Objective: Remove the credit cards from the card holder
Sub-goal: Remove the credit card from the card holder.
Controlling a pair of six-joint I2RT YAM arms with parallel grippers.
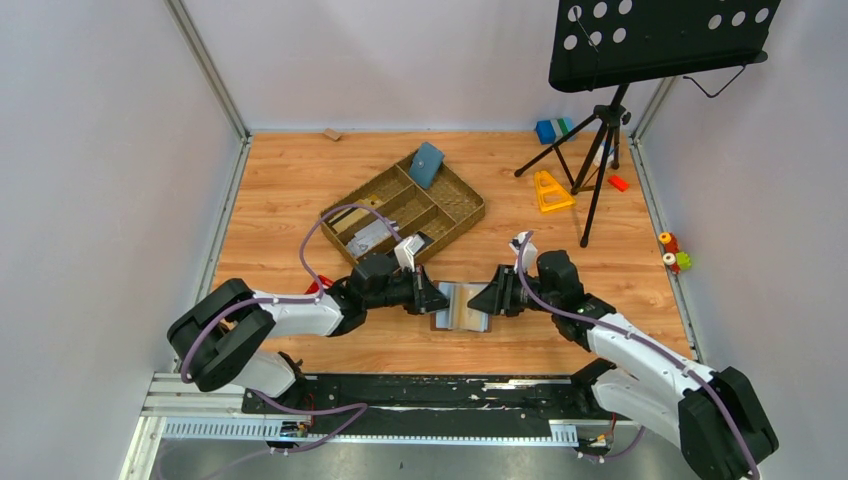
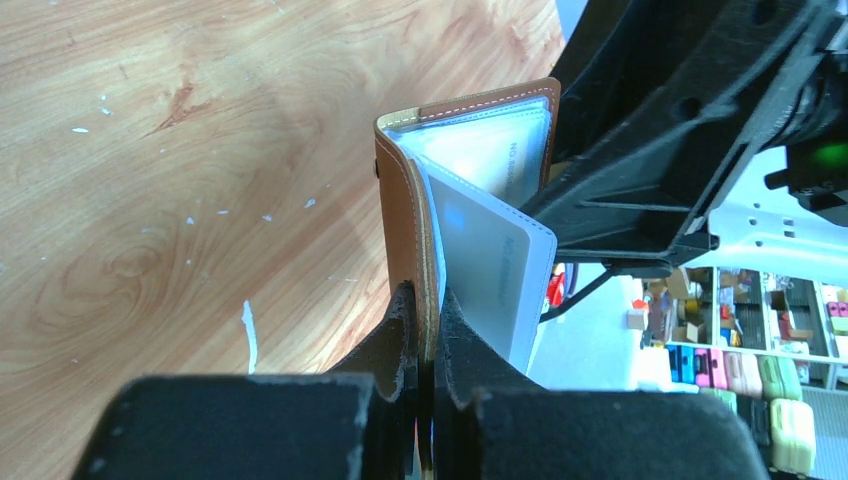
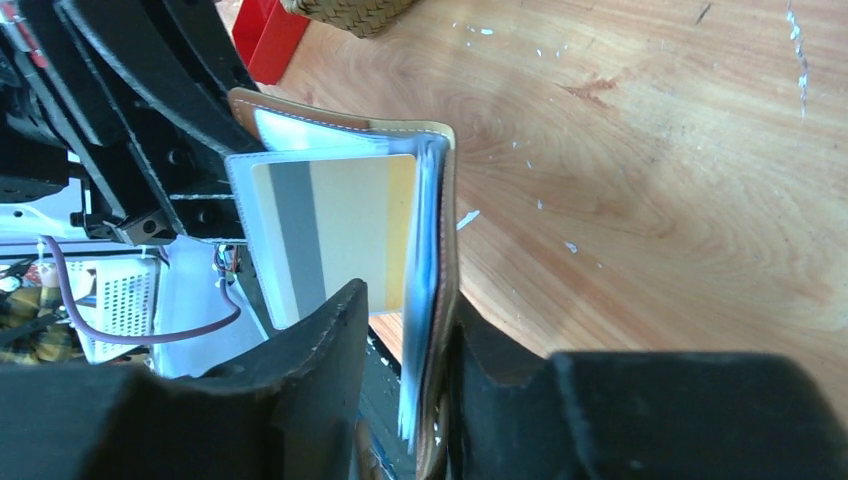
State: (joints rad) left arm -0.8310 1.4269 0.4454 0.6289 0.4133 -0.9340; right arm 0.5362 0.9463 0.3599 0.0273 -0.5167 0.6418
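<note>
The brown card holder hangs open just above the wooden table, between my two grippers. My left gripper is shut on the edge of its brown cover, fingertips pressed flat on the leather. A pale card stands in a clear sleeve beside that cover. My right gripper straddles the opposite cover and its sleeves. One of its fingers touches the leather, while the other stands off with a gap, so it is open. A grey and yellow striped credit card shows in the sleeve facing it.
A woven divided tray sits behind the arms with a teal pouch leaning in it. A music stand on a tripod stands at the back right, near a yellow triangle and small blocks. A red object lies by the tray.
</note>
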